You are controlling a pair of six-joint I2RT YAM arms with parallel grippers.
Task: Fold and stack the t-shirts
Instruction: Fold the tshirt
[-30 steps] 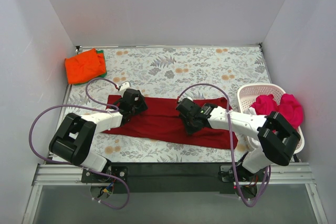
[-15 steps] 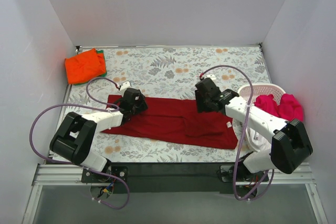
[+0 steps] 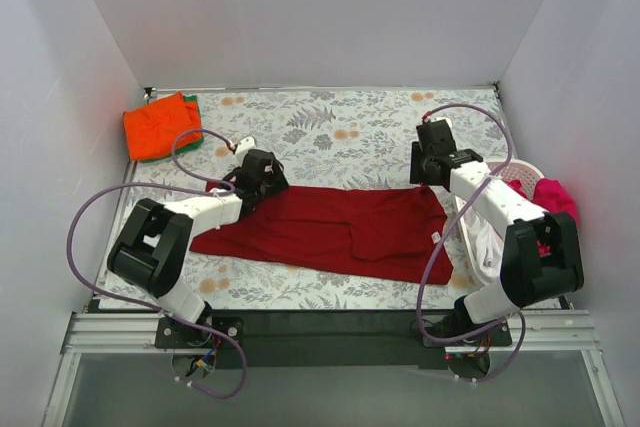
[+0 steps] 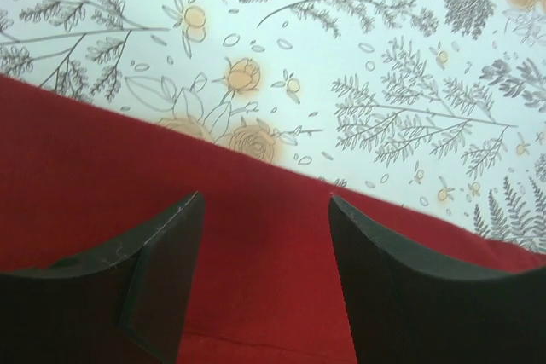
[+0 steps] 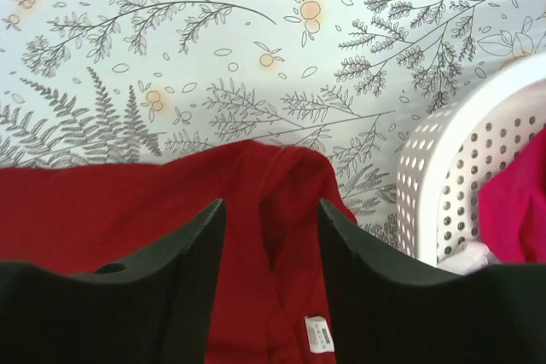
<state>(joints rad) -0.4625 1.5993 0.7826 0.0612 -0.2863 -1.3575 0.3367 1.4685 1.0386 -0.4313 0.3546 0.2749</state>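
Note:
The dark crimson t-shirt lies spread in a long strip across the near part of the table. My left gripper is open over its far left corner, with crimson cloth between the fingers and nothing held. My right gripper is open over the far right corner, where the cloth is bunched and a white label shows. A folded orange t-shirt lies on a green one at the far left corner. Magenta-pink t-shirts lie in the basket.
A white perforated laundry basket stands at the right edge, close to my right arm; it also shows in the right wrist view. The table has a floral cloth. White walls close in the back and both sides.
My right gripper has moved from the shirt's middle to its far right corner, and the shirt lies about as it did. My left gripper has shifted slightly farther back at the left corner.

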